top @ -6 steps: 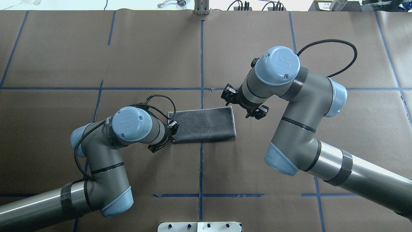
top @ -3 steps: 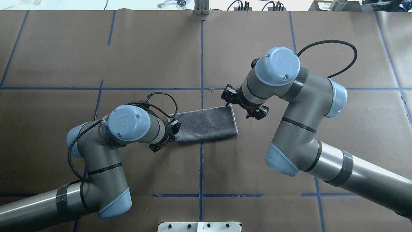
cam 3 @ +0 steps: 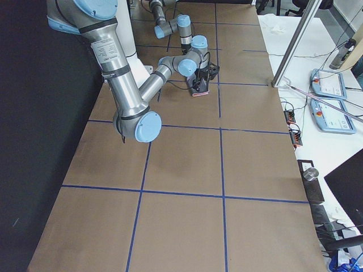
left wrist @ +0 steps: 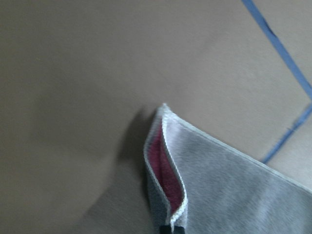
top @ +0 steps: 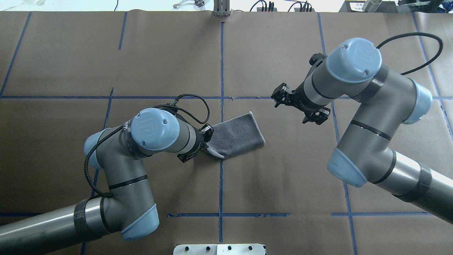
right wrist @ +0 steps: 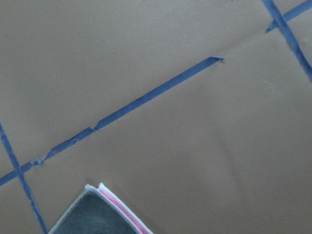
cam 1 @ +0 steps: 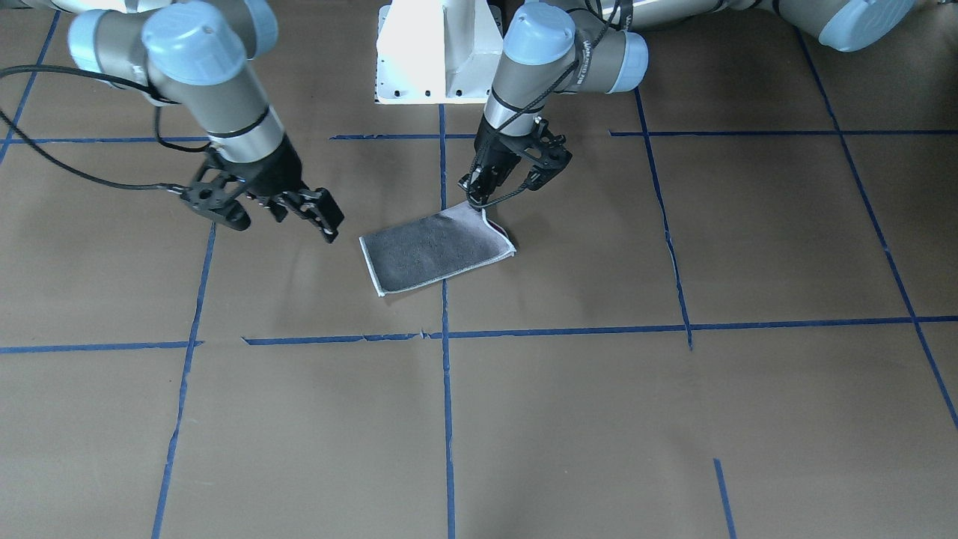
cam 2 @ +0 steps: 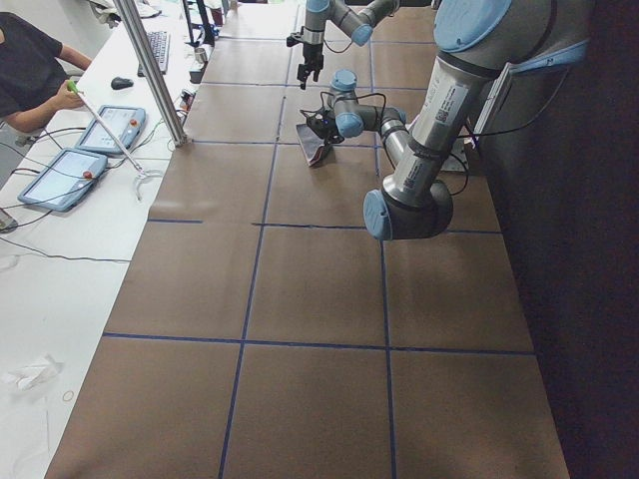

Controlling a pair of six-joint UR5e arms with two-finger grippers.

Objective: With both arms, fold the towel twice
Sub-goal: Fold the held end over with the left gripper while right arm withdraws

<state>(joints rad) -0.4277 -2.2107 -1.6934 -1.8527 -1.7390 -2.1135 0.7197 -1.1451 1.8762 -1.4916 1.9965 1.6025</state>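
The towel (top: 238,135) lies folded once on the brown table, dark grey face out, with a pale border. Its pink inner face shows in the left wrist view (left wrist: 163,170). My left gripper (top: 202,144) is shut on the towel's left end and holds that end raised off the table; in the front view (cam 1: 473,201) it pinches the lifted corner. My right gripper (top: 300,108) is open and empty, up and to the right of the towel and apart from it; it also shows in the front view (cam 1: 275,215). The towel's far corner shows in the right wrist view (right wrist: 100,214).
Blue tape lines (top: 221,71) grid the brown paper. The white pedestal base (cam 1: 438,52) stands at the robot's side of the table. An operator (cam 2: 30,70) with tablets sits beyond the table's far edge, beside a metal pole (cam 2: 150,70).
My left gripper moved right with the towel's left end, lifting it and shortening the towel's outline. My right arm pulled away to the right and farther from the towel.
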